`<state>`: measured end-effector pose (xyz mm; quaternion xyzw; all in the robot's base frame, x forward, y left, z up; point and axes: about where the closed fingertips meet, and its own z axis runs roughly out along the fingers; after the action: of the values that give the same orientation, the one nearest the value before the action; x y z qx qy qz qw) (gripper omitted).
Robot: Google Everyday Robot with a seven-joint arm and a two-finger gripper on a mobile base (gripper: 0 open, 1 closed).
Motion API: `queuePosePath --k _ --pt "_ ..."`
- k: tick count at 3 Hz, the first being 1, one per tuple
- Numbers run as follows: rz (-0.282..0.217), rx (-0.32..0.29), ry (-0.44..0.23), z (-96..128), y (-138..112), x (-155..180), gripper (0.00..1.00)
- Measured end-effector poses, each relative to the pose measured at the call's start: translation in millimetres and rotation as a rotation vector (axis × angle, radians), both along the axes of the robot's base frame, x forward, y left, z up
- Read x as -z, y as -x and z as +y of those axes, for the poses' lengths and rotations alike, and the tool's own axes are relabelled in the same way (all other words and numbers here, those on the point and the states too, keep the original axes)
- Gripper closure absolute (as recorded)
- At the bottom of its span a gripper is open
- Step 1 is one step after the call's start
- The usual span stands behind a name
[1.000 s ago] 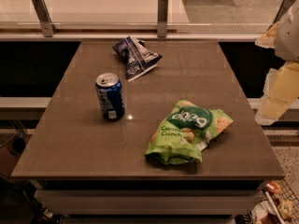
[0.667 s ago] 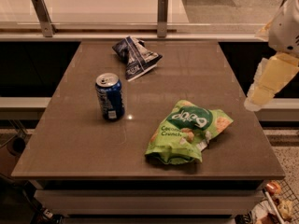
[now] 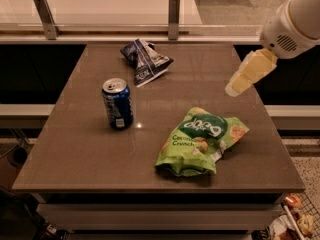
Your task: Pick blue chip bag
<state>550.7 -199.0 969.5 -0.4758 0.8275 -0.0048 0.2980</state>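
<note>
The blue chip bag (image 3: 145,61) is small, dark navy with white panels, and lies crumpled at the far middle of the brown table (image 3: 75,149). My gripper (image 3: 248,73) hangs from the white arm at the upper right, over the table's right side, well to the right of the bag and above the table surface. It holds nothing that I can see.
A blue soda can (image 3: 117,104) with a silver top stands left of centre. A larger bright green snack bag (image 3: 200,141) lies at the front right. A rail with two metal posts (image 3: 173,9) runs behind the table. Some clutter shows on the floor at the lower right.
My gripper and arm have moved left, from beyond the table's right edge to over its right side. The bags and can have not moved.
</note>
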Motion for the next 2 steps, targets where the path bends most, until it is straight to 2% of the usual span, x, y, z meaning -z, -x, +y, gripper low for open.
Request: queuePosePath --k 1,2 --pt "-0.066 -0.007 -0.107 26.8 -40.2 4.6 0.0" --pt "-0.118 -0.015 -0.187 49.1 -75.1 5.0 0.0"
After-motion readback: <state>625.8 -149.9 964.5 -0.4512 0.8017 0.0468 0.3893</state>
